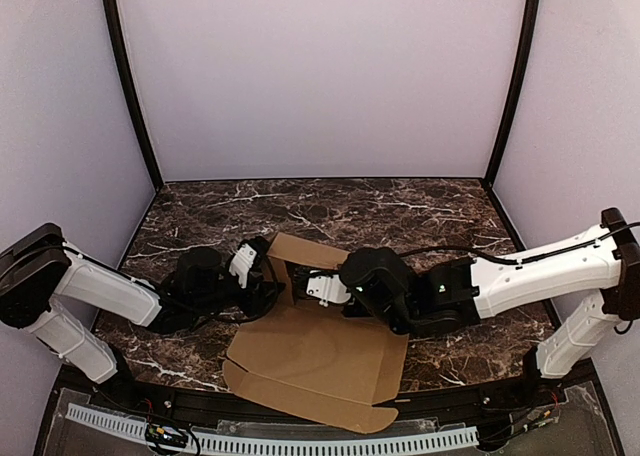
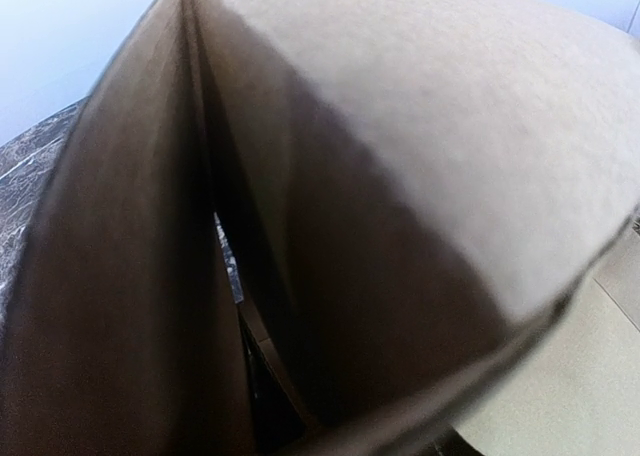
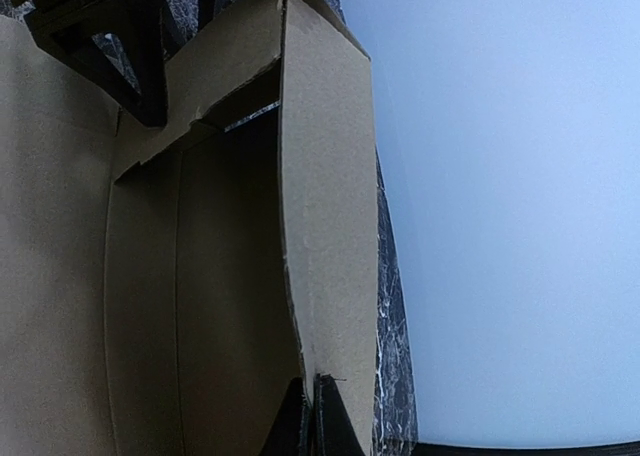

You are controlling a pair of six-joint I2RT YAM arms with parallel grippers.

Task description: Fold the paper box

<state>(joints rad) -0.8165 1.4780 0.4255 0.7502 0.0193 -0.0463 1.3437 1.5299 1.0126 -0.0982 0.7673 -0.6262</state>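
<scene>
The paper box [image 1: 320,361] is a flat brown cardboard sheet on the marble table [image 1: 400,211], its front flaps overhanging the near edge. Its rear flap [image 1: 300,251] stands raised between the two arms. My right gripper [image 1: 318,288] reaches in from the right. In the right wrist view the right gripper [image 3: 311,401] is shut on the bottom edge of that upright panel [image 3: 325,196]. My left gripper [image 1: 268,276] sits against the flap's left side. Folded cardboard [image 2: 420,126] fills the left wrist view and hides its fingers, so their state does not show.
Pale walls close the table on three sides, with black posts [image 1: 130,96] at the back corners. A white perforated rail [image 1: 300,441] runs along the near edge below the sheet. Dark marble [image 1: 460,351] shows around the cardboard.
</scene>
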